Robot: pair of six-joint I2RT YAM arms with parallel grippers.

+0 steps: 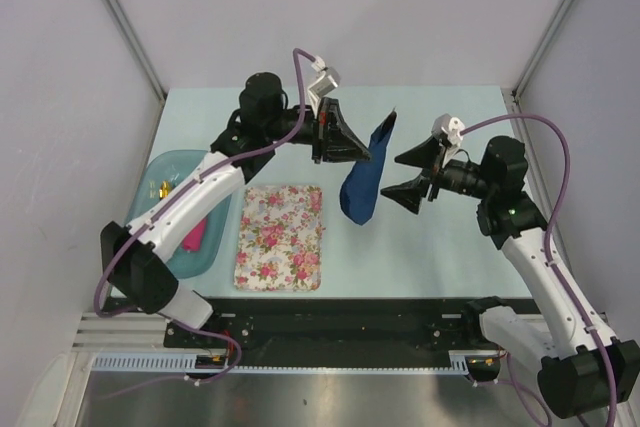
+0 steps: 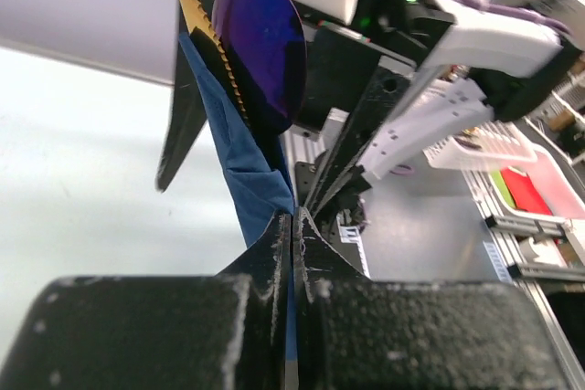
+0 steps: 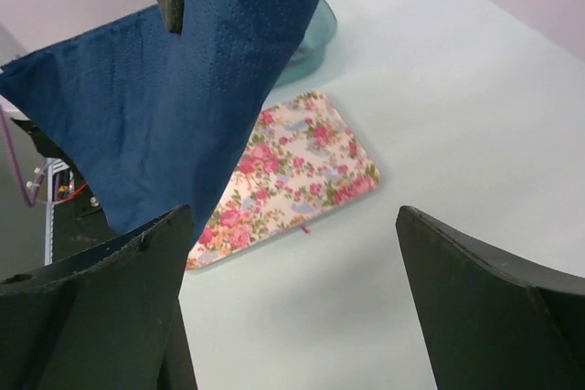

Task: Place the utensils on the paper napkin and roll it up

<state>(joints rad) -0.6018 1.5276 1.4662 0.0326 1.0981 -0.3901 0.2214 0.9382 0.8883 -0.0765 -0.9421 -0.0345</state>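
The paper napkin (image 1: 362, 187), folded about the purple spoon (image 2: 260, 52) and gold utensil (image 2: 206, 29), is held aloft at frame centre, clamped by the left claw (image 2: 292, 226); the right claw (image 1: 402, 178) is spread wide beside it. Rolling is judged unfinished: a second grip is needed

The mat (image 1: 280, 237) lies flat on the tabletop (image 1: 430, 257), near the front and left of centre. The tray (image 1: 212, 259) sits just beside it on the left, at the tabletop's left edge, with small pieces (image 1: 193, 235) in it. Right of the mat, the paper napkin (image 1: 362, 187) is held up over the tabletop, pinched between the fingers (image 2: 270, 253) of the left gripper (image 1: 364, 155). The spoon (image 2: 263, 52) and the toothed utensil (image 2: 212, 34) stick out past the napkin's far end, side by side. The right gripper (image 1: 395, 178) is just right of the napkin, fingers spread wide.
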